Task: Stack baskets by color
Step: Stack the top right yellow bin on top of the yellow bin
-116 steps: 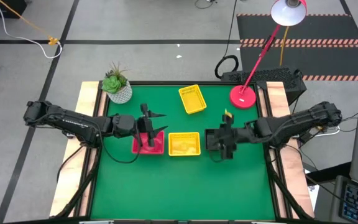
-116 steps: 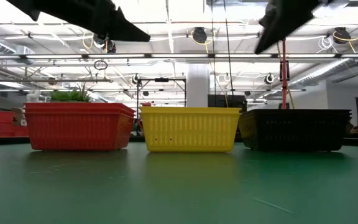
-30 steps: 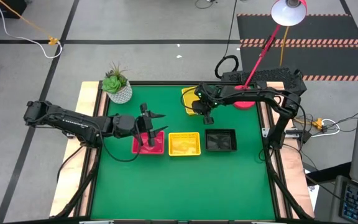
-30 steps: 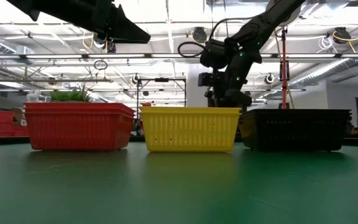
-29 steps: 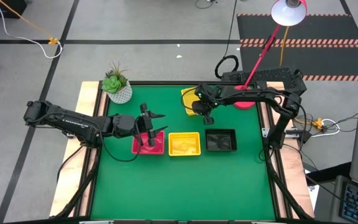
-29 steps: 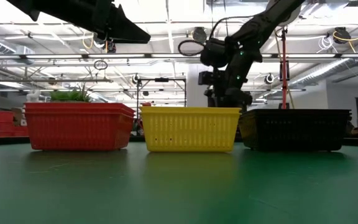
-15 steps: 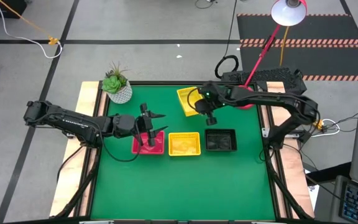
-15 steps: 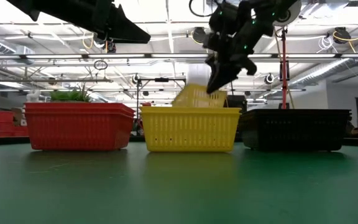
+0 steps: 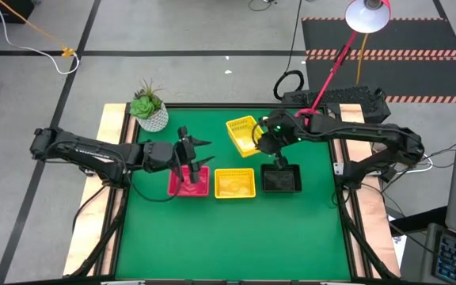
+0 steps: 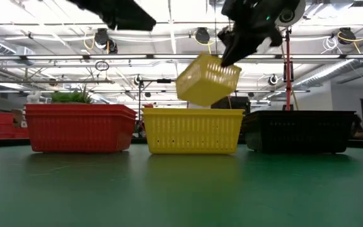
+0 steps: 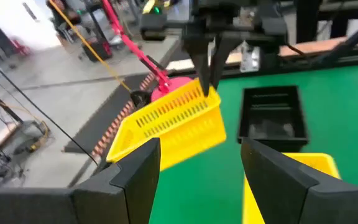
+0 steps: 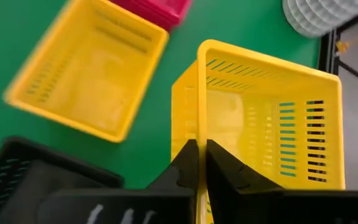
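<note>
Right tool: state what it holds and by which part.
The right tool is shut on the rim of one wall of a yellow basket, carrying it tilted in the air above the table.

A lab or workshop: bare ceiling trusses [image 10: 169, 58], taped concrete floor [image 9: 172, 47], trailing cables [image 9: 22, 32].
</note>
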Tool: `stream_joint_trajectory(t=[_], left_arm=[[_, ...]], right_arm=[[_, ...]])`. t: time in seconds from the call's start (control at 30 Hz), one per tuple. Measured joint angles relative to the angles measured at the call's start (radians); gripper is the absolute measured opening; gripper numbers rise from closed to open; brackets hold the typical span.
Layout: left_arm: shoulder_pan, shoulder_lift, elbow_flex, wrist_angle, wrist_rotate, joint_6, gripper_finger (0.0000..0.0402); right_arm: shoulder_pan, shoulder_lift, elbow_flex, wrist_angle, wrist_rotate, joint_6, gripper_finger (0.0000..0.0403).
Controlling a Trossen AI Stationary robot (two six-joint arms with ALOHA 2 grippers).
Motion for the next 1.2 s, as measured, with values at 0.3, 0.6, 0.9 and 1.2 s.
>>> stream_joint_trajectory(t=[0.3,0.6,0.9,1.2], left_arm=[[-0.173,0.045,0.148,-0.097,-0.045,0.038,0.0225],[-0.293,0.188,0.308,-0.126,-0.059,0.123,0.0225],[-0.303,0.315,0.45,-0.246,-0.01,0.117,0.0225],[-0.283,0.372,0.504,-0.282,0.061,0.115,0.0225]], right_arm=[[0.131,-0.104,0.0,-0.086,-0.005,0.022,0.0004],[0.26,-0.113,0.0,-0.133,-0.026,-0.005,0.0004],[0.379,-0.113,0.0,-0.13,0.057,-0.087,0.0004],[0.466,-0.11,0.0,-0.117,0.065,-0.253,0.0004]])
